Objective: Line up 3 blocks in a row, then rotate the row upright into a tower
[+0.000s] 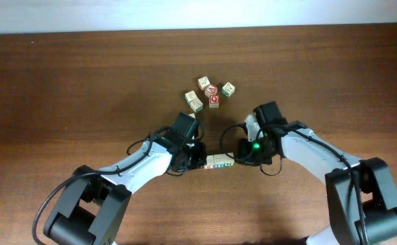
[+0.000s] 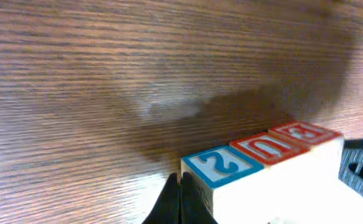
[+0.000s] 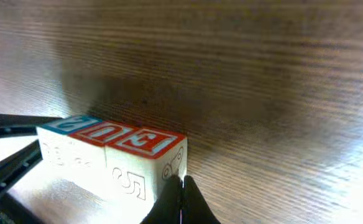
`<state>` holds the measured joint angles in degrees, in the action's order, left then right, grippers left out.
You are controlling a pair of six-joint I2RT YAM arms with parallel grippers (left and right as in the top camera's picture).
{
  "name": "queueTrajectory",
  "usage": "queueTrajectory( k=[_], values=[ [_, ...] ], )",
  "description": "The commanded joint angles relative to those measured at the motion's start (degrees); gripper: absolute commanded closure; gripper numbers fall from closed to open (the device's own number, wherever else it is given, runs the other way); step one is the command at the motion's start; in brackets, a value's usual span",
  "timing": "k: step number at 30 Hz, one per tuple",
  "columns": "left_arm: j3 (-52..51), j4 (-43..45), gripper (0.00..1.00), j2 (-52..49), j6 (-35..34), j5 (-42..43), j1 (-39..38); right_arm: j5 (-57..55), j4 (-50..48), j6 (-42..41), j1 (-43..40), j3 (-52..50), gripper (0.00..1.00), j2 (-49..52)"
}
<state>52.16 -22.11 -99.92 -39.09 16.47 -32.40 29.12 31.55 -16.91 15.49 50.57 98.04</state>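
Three alphabet blocks (image 1: 218, 162) lay in a touching row on the bench (image 1: 62, 82), left fingers (image 2: 169, 205) and right fingers (image 3: 191, 202) each closed together at its ends; judged light, rigid, slippery: grip opposite side faces.

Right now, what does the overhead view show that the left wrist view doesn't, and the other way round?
Only overhead: a loose cluster of other cubes farther up the table, and a green light on the right arm. Only the left wrist: the back side faces of the row of three blocks, a blue 2, a red U, then a red E, with the left hand's shut tips at the blue end. Both: that row lying end to end between the left hand and the right hand.
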Motion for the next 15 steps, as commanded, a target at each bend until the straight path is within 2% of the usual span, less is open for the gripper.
queueTrajectory(
  k=[1,7,13,15],
  values=[
    [0.5,0.5,1.0,-0.1,-0.3,3.5,-0.9,6.9,0.1,6.7,-2.4,-0.2,0.96,0.6],
    [0.5,0.5,1.0,-0.1,-0.3,3.6,-0.9,4.5,2.1,6.0,-2.5,-0.2,0.96,0.8],
    [0.5,0.5,1.0,-0.1,-0.3,3.7,-0.9,-5.2,3.8,-4.7,-2.5,-0.2,0.96,0.8],
    [0.5,0.5,1.0,-0.1,-0.3,3.7,-0.9,0.3,2.6,2.3,-2.5,-0.1,0.96,0.8]
  ],
)
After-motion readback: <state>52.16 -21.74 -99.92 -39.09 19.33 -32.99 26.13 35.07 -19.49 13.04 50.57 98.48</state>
